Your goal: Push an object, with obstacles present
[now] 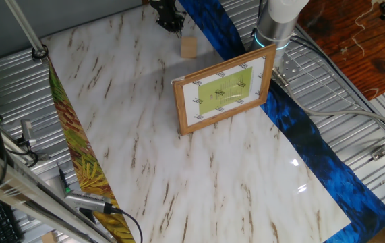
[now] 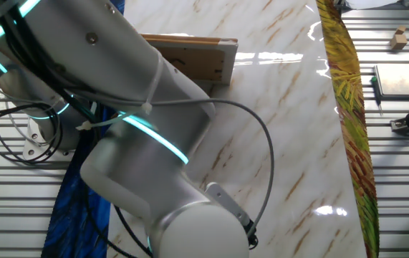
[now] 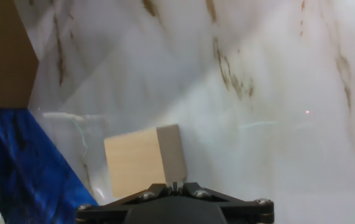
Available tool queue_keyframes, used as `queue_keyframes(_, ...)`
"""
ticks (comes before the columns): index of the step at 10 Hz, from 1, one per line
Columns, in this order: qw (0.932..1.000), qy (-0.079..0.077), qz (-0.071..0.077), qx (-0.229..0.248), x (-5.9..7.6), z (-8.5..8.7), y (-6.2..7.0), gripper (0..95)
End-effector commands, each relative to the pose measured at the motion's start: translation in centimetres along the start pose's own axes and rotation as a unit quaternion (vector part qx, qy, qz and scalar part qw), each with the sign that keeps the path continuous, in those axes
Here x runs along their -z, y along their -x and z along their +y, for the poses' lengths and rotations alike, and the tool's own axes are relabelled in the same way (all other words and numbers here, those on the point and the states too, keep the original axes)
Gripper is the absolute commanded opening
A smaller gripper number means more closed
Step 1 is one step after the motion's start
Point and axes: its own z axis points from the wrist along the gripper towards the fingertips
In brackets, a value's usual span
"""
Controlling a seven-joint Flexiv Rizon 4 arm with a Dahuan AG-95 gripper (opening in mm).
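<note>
A small pale wooden cube point(image 1: 189, 46) sits on the marble tabletop point(image 1: 179, 169) near its far edge. In the hand view the cube point(image 3: 145, 160) lies just ahead of my gripper point(image 3: 175, 185) and slightly to the left, close to the fingertips; I cannot tell if they touch. The jaws are shut together with nothing between them. In one fixed view the gripper point(image 1: 168, 17) hangs dark just behind the cube. In the other fixed view my arm point(image 2: 140, 143) hides the cube and the gripper.
A wooden picture frame point(image 1: 224, 91) with a green print stands upright a little in front of the cube; its corner point(image 3: 3, 50) shows at the hand view's upper left. Blue cloth point(image 3: 22, 168) borders one table edge, a leaf-patterned strip point(image 1: 77, 148) the other.
</note>
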Motion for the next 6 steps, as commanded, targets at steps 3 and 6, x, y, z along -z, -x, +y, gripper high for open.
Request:
queue_keyframes(3,1.0,-0.003,0.0,-0.003,-0.11,0.01,0.59,0.0)
queue_keyframes(6,1.0,-0.005,0.001,0.0,-0.08,0.02,0.33,0.0)
